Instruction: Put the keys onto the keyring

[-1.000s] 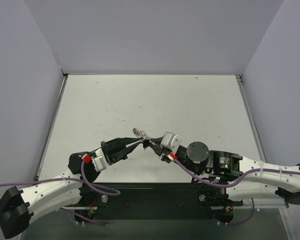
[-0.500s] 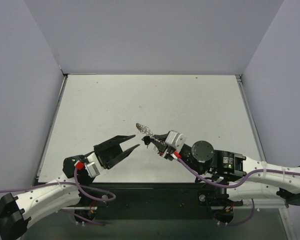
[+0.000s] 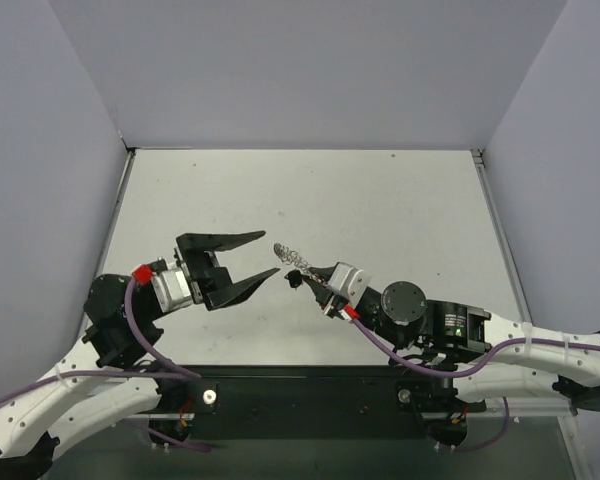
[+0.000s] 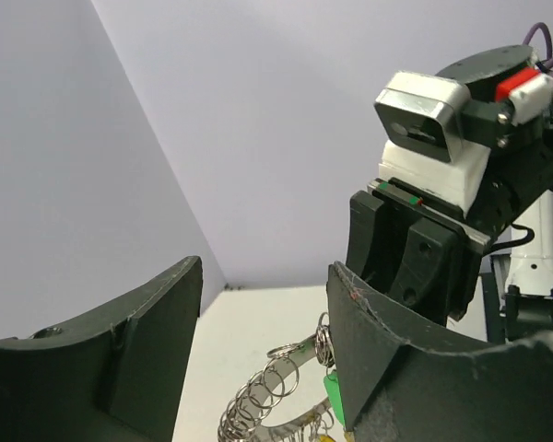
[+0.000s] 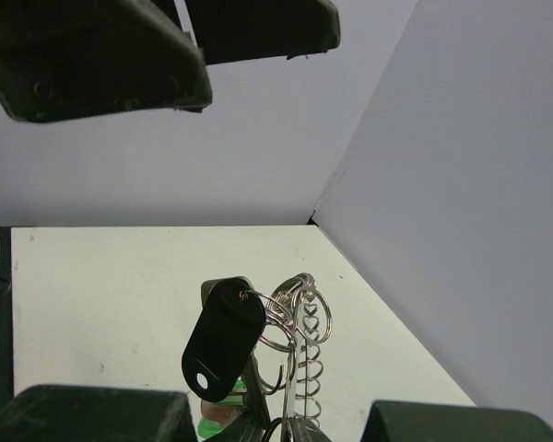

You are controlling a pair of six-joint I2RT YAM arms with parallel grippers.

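Keys (image 4: pixel 333 394) in right end effector (image 3: pixel 305 278) (black tag (image 5: pixel 223 337))

Top view: we log the left gripper (image 3: pixel 271 254) left of frame centre, its fingers spread and pointing right. The right gripper (image 3: pixel 298 280) sits just right of centre, pointing to the upper left. The keyring (image 3: pixel 288 257) juts from its tip, between the two grippers and apart from the left fingertips, over the table (image 3: pixel 400 210). Right wrist view: the keys (image 5: pixel 223 339) sit left of the keyring, with the left gripper along the top edge.
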